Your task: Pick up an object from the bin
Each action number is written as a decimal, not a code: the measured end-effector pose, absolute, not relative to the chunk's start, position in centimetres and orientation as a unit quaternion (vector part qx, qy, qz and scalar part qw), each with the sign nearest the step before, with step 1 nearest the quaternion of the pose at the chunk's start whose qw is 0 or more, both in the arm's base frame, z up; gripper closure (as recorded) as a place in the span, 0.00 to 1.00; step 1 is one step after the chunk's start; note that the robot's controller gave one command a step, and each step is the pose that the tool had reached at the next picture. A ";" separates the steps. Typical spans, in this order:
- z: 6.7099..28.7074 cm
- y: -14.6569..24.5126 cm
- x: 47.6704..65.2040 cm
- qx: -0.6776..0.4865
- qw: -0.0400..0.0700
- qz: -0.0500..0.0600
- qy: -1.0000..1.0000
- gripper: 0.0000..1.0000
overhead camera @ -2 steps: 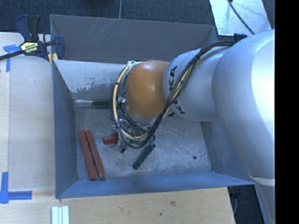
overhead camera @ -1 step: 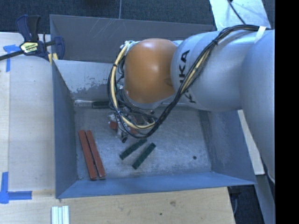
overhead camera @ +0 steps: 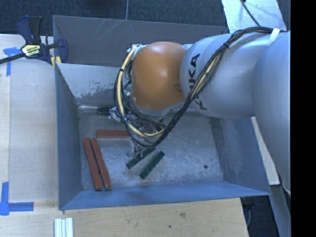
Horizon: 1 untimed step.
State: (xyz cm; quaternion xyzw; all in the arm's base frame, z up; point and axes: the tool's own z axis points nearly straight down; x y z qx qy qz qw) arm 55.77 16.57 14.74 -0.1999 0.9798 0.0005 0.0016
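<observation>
Brown bar (overhead camera: pixel 111 134) lies mid-bin, up and left of the tool (overhead camera: pixel 144 162).
The tool stands wide, nothing between its jaws, low over the bin (overhead camera: pixel 68 132) floor; a pair of bars (overhead camera: pixel 97 163) lies near the left wall.

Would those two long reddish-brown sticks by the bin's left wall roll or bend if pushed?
The two reddish-brown sticks look straight and flat-sided, so they are probably stiff and would slide rather than roll. They are thin, so likely light. Lying side by side, they may move together.
</observation>
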 end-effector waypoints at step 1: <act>6.6 16.6 59.9 -0.245 0.001 0.000 0.970 0.00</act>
